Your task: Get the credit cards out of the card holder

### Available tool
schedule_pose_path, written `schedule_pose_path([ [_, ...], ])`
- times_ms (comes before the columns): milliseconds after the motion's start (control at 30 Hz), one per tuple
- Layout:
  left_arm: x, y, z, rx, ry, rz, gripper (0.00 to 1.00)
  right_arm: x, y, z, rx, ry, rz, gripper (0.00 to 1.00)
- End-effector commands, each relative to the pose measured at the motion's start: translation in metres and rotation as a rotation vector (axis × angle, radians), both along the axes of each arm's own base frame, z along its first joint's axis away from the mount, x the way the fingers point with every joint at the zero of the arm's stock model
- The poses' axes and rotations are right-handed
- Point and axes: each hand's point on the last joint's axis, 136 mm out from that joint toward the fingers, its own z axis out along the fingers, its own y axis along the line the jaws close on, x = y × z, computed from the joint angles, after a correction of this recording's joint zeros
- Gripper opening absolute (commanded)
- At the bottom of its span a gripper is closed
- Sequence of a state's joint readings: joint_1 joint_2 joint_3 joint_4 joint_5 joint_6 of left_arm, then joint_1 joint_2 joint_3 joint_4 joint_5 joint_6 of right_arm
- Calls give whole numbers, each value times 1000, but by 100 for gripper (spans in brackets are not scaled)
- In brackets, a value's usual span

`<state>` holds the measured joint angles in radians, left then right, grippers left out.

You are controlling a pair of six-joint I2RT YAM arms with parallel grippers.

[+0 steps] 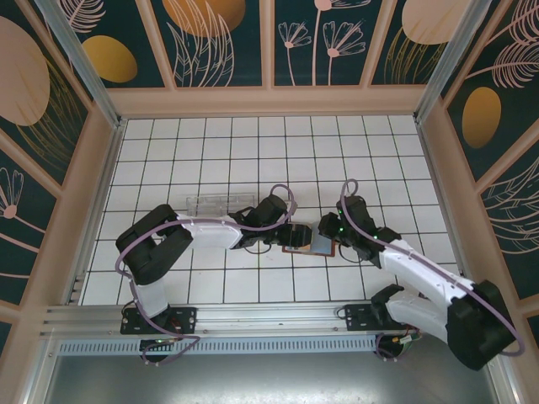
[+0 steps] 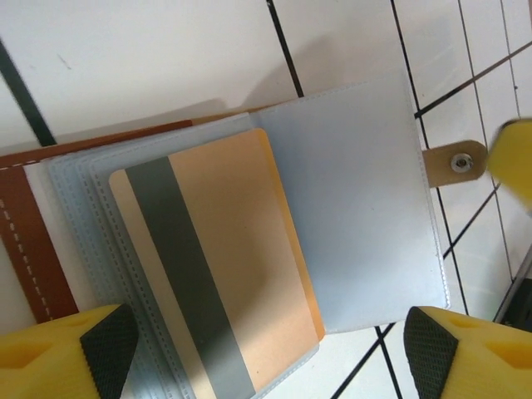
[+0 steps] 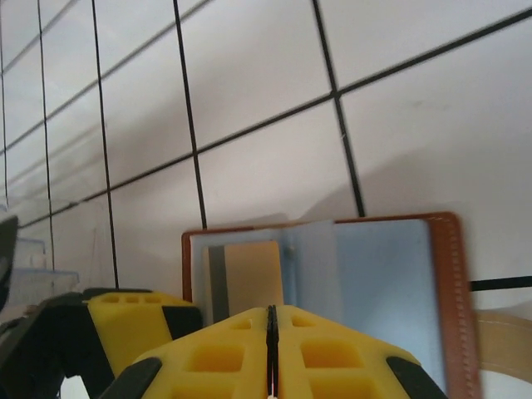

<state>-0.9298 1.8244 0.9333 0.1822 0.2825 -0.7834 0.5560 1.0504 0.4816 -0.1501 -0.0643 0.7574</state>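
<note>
The left fingers (image 2: 104, 353) are standing apart over the card holder (image 2: 357, 191). The right fingers (image 3: 332, 357) are sitting closed, hiding its near edge.

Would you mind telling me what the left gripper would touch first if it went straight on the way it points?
Most likely the orange card in the open card holder: the left gripper points down at it with jaws open, though depth is unclear.
</note>
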Motion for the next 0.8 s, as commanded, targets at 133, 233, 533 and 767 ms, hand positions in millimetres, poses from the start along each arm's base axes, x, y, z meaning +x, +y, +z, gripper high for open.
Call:
schedule_pose_path([
  [133,2,9,5,52,-36,15,73,-5,32,-20,145,83,84,11],
  [233,1,9,2,49,-29,11,71,-7,26,-35,187,135,64,13],
  [533,-3,3,-1,30,-8,-11,46,-16,30,-48,267,186,74,15],
  [767,-2,6,-6,55,-5,-3,43,-15,31,-52,273,196,75,15],
])
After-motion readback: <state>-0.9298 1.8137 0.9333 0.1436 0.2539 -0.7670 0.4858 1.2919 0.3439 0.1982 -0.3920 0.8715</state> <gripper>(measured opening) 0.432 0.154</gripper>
